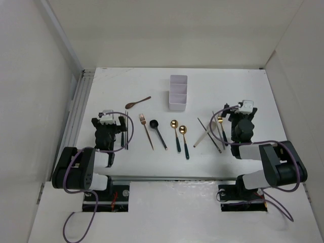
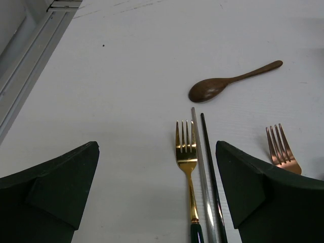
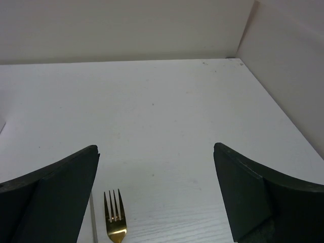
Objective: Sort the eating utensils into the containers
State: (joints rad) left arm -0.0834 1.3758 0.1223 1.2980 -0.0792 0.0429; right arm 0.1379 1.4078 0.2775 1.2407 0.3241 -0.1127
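**White tabletop, cutlery laid flat, both pincers spread**

Matte white table (image 1: 109, 88) carries five spoons: two gold-bowled spoons (image 1: 176, 136) with dark handles, one black spoon (image 1: 160, 135), one glossy wooden spoon (image 2: 223, 83) and one pale spoon. Three four-tined forks lie there too: a copper fork (image 1: 147, 133), a left gold fork (image 2: 187, 162) and a right gold fork (image 3: 115, 223), its handle cut off. A silver chopstick (image 2: 201, 172) and a black chopstick (image 2: 211, 172) lie just beside the left fork. The crossed sticks (image 1: 207, 134) farther right are hard to count. A white three-compartment box (image 1: 178, 107) stands apart behind. The left gripper (image 2: 157, 152) and right gripper (image 3: 156, 152) are spread wide, pinching nothing.
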